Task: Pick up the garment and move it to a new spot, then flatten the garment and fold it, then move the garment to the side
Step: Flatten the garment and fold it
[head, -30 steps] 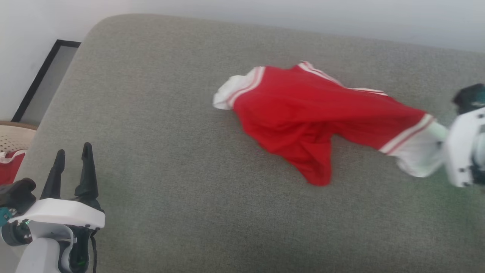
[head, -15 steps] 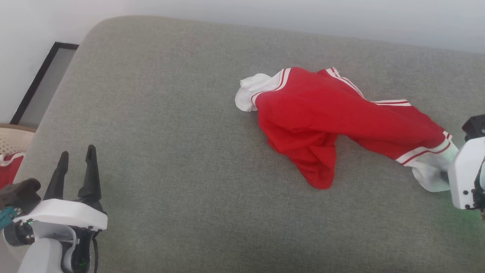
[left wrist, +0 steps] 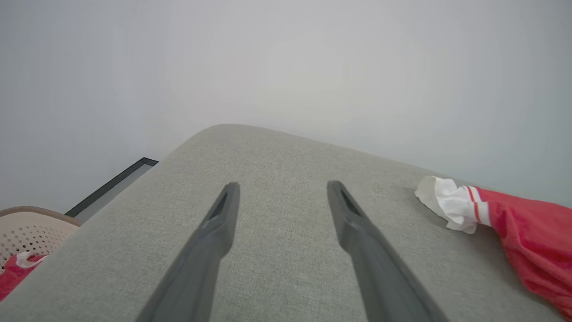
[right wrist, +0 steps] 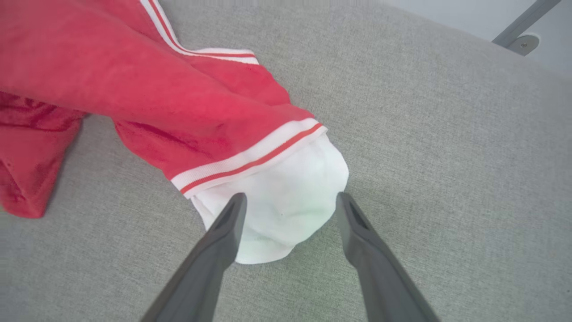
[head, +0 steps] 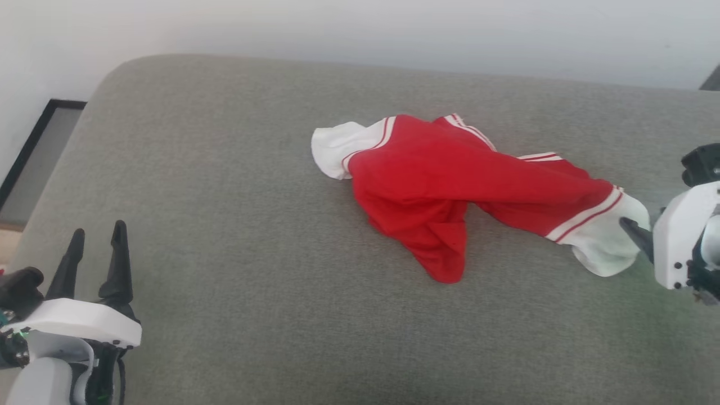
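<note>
Two hands, both spread, neither pinching anything.

Far left: beige perforated basket [left wrist: 31, 226] just off the surface edge, with a red cloth [left wrist: 13, 275] in it. A dark frame [head: 31, 146] sits low by the wall behind it.

Left hand [head: 97, 229]: lower left in head view, fingers wide apart, over bare fabric and well apart from the garment.

Garment [head: 450, 180]: right of centre on the grey upholstered surface [head: 225, 281], crumpled and twisted, not flat. The long axis runs diagonally in head view, from far-left to near-right. The left sleeve [head: 332, 149], white, points toward the rounded far-left corner. The right sleeve [head: 604, 247], white, points at the right hand. There is red-and-white striped trim where each sleeve meets the red body. One red lobe [head: 444, 253] sags off the axis toward the near edge.

Right hand [right wrist: 290, 197]: at the right edge of head view, fingers open and straddling the end of the right sleeve. The sleeve lies on the surface between the tips. Can't tell if the pads touch it.

Surface: grey woven fabric, padded, rounded corner.

Room: plain pale wall [head: 394, 28] behind. A grey metal bar [right wrist: 525, 20] shows at far right in the right wrist view.
</note>
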Motion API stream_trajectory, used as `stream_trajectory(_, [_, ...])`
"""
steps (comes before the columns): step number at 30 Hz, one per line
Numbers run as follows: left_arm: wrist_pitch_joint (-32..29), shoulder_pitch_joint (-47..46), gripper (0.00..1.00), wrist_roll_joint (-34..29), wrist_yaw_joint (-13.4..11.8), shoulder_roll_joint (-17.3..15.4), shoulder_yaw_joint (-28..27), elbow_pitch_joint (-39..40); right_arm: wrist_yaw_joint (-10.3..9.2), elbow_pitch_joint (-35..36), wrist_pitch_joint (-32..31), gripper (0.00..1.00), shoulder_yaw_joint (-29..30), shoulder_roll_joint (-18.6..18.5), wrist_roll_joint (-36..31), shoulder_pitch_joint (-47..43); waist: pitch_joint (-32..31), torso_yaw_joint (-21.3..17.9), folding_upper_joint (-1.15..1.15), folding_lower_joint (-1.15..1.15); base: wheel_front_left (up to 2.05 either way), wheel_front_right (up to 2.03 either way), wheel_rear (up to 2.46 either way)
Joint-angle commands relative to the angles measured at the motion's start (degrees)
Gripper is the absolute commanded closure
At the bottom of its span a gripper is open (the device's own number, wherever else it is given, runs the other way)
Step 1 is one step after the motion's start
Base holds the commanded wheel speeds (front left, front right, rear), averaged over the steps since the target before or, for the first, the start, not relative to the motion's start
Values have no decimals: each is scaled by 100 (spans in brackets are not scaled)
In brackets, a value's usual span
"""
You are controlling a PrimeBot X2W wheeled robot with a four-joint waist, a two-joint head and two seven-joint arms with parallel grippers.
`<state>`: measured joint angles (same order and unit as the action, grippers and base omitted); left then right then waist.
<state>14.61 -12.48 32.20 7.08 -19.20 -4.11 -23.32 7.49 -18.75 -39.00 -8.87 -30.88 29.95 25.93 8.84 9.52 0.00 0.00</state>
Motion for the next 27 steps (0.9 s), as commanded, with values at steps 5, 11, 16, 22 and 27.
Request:
stream_trajectory(5, [-197, -59, 0, 42, 18, -180, 15, 143, 1, 437, 249, 0, 179, 255, -109, -206, -65, -326, 0, 0, 0, 0, 0])
stream_trajectory(11, [-530, -277, 0, 78, 10, -392, 67, 292, 1, 823, 735, 0, 505, 684, -342, -450, -17, -640, 0, 0, 0, 0, 0])
stream_trajectory(16, [-1068, -592, 0, 150, 18, -609, 213, 358, 1, 1061, 1338, 0, 795, 1038, -678, -596, 60, -909, 0, 0, 0, 0, 0])
stream_trajectory(22, [-1715, -981, 0, 213, 32, -819, 432, 342, 1, 1228, 2070, 0, 1038, 1459, -1031, -698, 164, -1204, 0, 0, 0, 0, 0])
stream_trajectory(27, [-2561, -1453, 0, 351, 35, -974, 750, 252, 1, 1204, 2627, 0, 1304, 1866, -1301, -790, 232, -1477, 0, 0, 0, 0, 0])
